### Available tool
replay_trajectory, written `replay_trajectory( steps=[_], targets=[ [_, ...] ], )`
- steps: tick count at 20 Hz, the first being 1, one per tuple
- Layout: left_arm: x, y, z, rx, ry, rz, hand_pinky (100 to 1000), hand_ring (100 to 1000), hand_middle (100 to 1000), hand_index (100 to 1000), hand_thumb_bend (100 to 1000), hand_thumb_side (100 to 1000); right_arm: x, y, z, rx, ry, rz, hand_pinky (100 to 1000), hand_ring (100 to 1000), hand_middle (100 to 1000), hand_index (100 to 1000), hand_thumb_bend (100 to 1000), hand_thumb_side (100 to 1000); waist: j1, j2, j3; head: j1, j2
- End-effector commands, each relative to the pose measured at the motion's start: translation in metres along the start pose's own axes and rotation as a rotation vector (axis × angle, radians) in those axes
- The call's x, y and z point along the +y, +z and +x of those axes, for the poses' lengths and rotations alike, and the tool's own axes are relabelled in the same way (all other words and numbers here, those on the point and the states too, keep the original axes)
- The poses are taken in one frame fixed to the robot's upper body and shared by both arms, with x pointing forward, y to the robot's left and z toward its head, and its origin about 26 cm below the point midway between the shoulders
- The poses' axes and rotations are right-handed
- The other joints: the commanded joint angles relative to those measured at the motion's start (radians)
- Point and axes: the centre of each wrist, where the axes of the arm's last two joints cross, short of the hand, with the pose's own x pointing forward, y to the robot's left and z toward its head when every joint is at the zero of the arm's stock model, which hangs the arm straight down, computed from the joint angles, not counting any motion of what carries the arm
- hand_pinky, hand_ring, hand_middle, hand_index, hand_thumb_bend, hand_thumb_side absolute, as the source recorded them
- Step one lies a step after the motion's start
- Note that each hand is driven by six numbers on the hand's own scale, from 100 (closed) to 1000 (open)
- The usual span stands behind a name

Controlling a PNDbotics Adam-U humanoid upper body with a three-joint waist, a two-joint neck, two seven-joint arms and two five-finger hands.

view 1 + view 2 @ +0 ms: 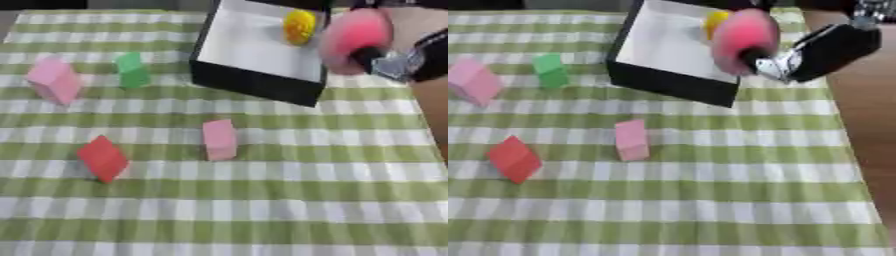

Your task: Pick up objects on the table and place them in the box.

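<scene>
over the box's [254, 82] right rim, a pink ball [744, 40] is held clasped in the right robot hand [815, 52] and is best carried fully inside, clear of the yellow object [299, 26], before release.

We see a green-and-white checked cloth [262, 200]. The box [249, 82] is black outside, white inside, with a yellow thing [299, 26] in it. At its right rim is a pink ball [352, 37]. Left of the box: a green block [132, 70], a pink block [55, 80] [220, 139], a red block [102, 158]; in front of the box: another pink block.
</scene>
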Motion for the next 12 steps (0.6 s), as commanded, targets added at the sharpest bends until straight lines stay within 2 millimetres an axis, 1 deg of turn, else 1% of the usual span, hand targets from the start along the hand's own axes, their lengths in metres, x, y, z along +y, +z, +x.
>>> replay_trajectory(
  steps=[1,3,6,9,12],
  targets=[
    [0.003,-0.005,0.007,-0.033,-0.015,-0.015,766,807,808,810,100,763,-0.005,-0.027,-0.027,0.043,0.016,-0.004,850,682,568,712,154,419,-0.008,-0.036,0.006,-0.01,-0.01],
    [0.003,-0.005,0.007,-0.034,-0.014,-0.017,766,807,808,810,100,763,-0.005,-0.044,-0.045,0.056,0.012,-0.021,852,678,564,709,140,399,-0.009,-0.034,0.014,-0.02,-0.014],
    [0.001,-0.006,0.008,-0.037,-0.009,-0.023,766,807,808,810,100,762,0.001,-0.062,-0.069,0.075,-0.009,-0.051,855,673,557,703,120,377,-0.009,-0.029,0.026,-0.036,-0.021],
    [-0.001,-0.007,0.01,-0.042,-0.002,-0.027,765,807,808,810,100,762,0.012,-0.076,-0.087,0.095,-0.023,-0.065,860,669,553,699,100,357,-0.007,-0.023,0.037,-0.049,-0.029],
    [-0.002,-0.008,0.011,-0.045,0.002,-0.03,765,807,807,810,100,762,0.025,-0.084,-0.101,0.113,-0.025,-0.071,857,671,555,700,114,374,-0.007,-0.018,0.047,-0.061,-0.035]
  ],
)
